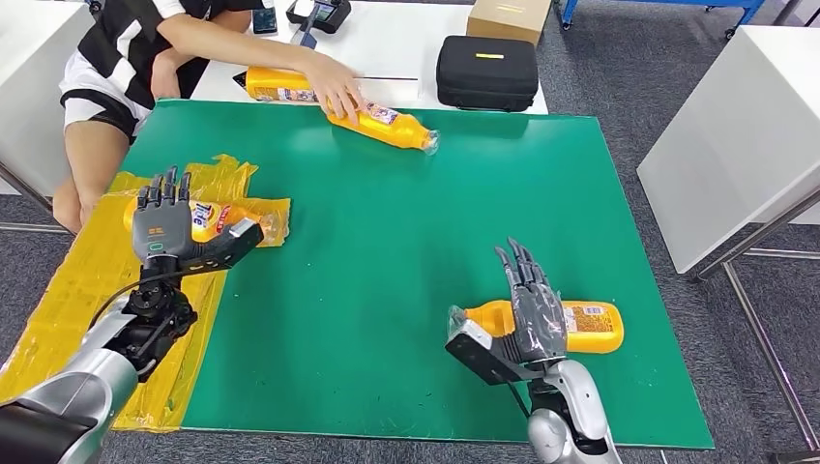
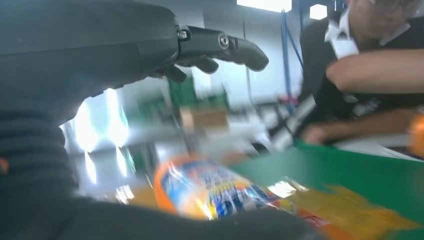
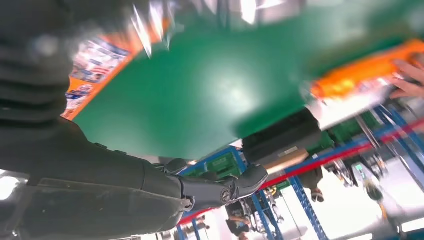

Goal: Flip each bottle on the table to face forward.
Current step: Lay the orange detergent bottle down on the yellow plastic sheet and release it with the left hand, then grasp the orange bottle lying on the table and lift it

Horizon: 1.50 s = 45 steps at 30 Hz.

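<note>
Both hands hover with fingers spread, left hand (image 1: pixel 166 224) over one bottle (image 1: pixel 215 220), right hand (image 1: pixel 530 311) over another bottle (image 1: pixel 580 327), seemingly poised to roll each label-forward.

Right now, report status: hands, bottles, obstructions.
Left hand open over a lying orange bottle. Right hand open over another. A person's hand holds a third bottle at the far edge.

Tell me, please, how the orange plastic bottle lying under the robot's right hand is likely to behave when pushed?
The orange plastic bottle lies on its side on the green mat, so its rounded body would probably roll. Its glossy label looks slippery. The right hand spread above it could likely steady it.
</note>
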Each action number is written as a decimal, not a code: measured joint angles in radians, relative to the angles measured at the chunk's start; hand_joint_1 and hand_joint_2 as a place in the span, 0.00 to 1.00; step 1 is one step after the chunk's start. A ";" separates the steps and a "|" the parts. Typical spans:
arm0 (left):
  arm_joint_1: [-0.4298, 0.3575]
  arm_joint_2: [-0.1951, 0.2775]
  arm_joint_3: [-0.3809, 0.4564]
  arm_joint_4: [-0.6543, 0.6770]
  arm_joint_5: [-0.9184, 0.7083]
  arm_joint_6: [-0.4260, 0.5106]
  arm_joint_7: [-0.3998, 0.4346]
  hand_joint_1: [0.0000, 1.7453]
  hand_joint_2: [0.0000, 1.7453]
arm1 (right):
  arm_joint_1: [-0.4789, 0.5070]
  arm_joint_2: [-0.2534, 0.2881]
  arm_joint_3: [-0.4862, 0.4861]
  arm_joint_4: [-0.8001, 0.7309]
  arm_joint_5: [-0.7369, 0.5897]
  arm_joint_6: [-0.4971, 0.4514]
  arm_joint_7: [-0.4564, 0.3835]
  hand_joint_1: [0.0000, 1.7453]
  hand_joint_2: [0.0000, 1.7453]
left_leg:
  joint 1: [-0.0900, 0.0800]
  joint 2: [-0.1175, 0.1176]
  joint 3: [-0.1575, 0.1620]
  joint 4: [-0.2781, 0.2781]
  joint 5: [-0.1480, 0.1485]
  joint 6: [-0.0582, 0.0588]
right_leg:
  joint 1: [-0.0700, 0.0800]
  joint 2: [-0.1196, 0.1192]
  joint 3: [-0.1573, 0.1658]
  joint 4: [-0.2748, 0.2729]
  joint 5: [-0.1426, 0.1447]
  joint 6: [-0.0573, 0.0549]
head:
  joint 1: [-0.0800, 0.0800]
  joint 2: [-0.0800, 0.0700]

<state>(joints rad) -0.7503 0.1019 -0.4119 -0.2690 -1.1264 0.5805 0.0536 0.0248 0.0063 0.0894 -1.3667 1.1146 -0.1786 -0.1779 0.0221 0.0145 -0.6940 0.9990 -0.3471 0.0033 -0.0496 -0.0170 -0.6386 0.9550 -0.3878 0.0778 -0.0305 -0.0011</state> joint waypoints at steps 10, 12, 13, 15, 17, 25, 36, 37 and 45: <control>-0.004 -0.114 0.437 -0.072 0.531 -0.440 -0.687 0.00 0.00 | -0.035 -0.151 0.033 0.123 0.131 0.143 0.041 0.00 1.00 | -0.001 -0.001 0.000 0.000 0.000 0.000 | -0.001 0.000 0.001 0.000 0.001 0.001 | 0.000 0.000; -0.004 -0.138 0.464 -0.087 0.529 -0.460 -0.702 0.00 0.00 | -0.042 -0.194 0.028 0.146 0.090 0.197 0.000 0.00 1.00 | -0.001 -0.001 0.000 0.001 0.000 0.000 | -0.001 -0.001 0.001 0.000 0.001 0.001 | 0.000 0.000; -0.003 -0.148 0.470 -0.093 0.525 -0.465 -0.705 0.00 0.00 | -0.046 -0.222 0.023 0.160 0.069 0.225 -0.024 0.00 1.00 | -0.001 -0.001 0.000 0.001 0.000 0.000 | -0.001 -0.001 0.002 0.000 0.001 0.001 | 0.000 0.000; -0.001 -0.166 0.475 -0.100 0.519 -0.469 -0.707 0.00 0.00 | -0.056 -0.279 0.009 0.187 0.033 0.271 -0.068 0.00 1.00 | -0.002 -0.002 -0.001 0.001 0.000 0.001 | -0.001 -0.002 0.002 0.000 0.001 0.001 | 0.000 0.000; 0.001 -0.182 0.477 -0.101 0.518 -0.471 -0.709 0.00 0.00 | -0.072 -0.331 -0.006 0.219 0.007 0.300 -0.104 0.00 1.00 | -0.002 -0.002 0.000 0.001 -0.001 0.001 | -0.001 -0.001 0.002 -0.001 0.001 0.001 | 0.000 0.000; 0.001 -0.215 0.481 -0.101 0.531 -0.494 -0.710 0.00 0.00 | -0.189 -0.430 -0.041 0.402 -0.019 0.323 -0.145 0.00 1.00 | -0.001 0.000 0.002 0.001 0.000 0.001 | 0.000 -0.001 0.004 -0.001 0.001 0.001 | 0.000 0.000; 0.001 -0.233 0.480 -0.101 0.542 -0.503 -0.702 0.00 0.00 | -0.409 -0.425 -0.028 0.724 0.019 0.295 -0.146 0.00 0.75 | -0.001 0.000 0.006 0.001 0.000 0.002 | -0.001 -0.001 0.008 -0.001 0.001 0.001 | 0.000 0.000; 0.002 -0.235 0.480 -0.101 0.543 -0.505 -0.703 0.00 0.00 | -0.423 -0.422 -0.026 0.747 0.020 0.294 -0.151 0.00 1.00 | -0.001 0.000 0.006 0.001 0.000 0.002 | -0.001 -0.001 0.008 -0.001 0.001 0.001 | 0.000 0.000; 0.002 -0.242 0.480 -0.101 0.552 -0.505 -0.700 0.00 0.00 | -0.500 -0.365 -0.003 0.865 0.029 0.261 -0.164 0.00 1.00 | 0.000 0.008 0.012 0.000 -0.002 0.001 | 0.000 0.007 0.010 -0.001 0.002 0.000 | 0.000 0.000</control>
<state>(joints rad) -0.7488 -0.1403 0.0679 -0.3704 -0.5739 0.0752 -0.6469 -0.4757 -0.3584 0.0860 -0.5014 1.1436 0.0824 -0.3417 0.0216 0.0229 -0.6819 0.9995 -0.3488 0.0042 -0.0493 -0.0104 -0.6283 0.9541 -0.3858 0.0773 -0.0306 -0.0011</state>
